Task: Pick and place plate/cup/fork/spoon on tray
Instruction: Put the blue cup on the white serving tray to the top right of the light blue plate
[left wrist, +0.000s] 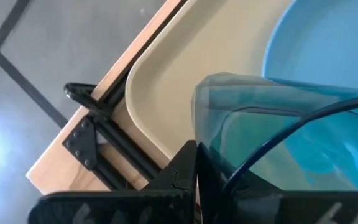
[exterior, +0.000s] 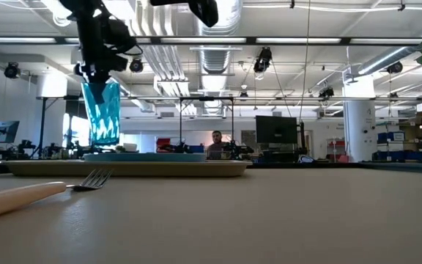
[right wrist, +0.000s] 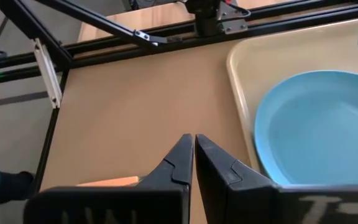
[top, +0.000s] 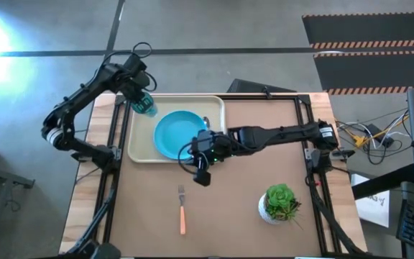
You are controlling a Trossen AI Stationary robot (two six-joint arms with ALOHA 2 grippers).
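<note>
Overhead, left gripper (top: pixel 141 97) clamps the cup (top: pixel 146 106) above the tray (top: pixel 141 147); right gripper (top: pixel 201 175) closed, empty.

The cup (left wrist: pixel 272 134) looks like translucent teal plastic with a faceted, glossy wall. The plate (right wrist: pixel 328 130) is smooth sky-blue with a soft sheen; the tray (left wrist: pixel 166 81) matt cream. The table (right wrist: pixel 142 112) is matt brown board.

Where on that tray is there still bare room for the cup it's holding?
Bare room: the tray's strip left of the plate, below the held cup. The table between fork and plant is bare too. Crowded: the tray's right side, under plate and right arm.
</note>
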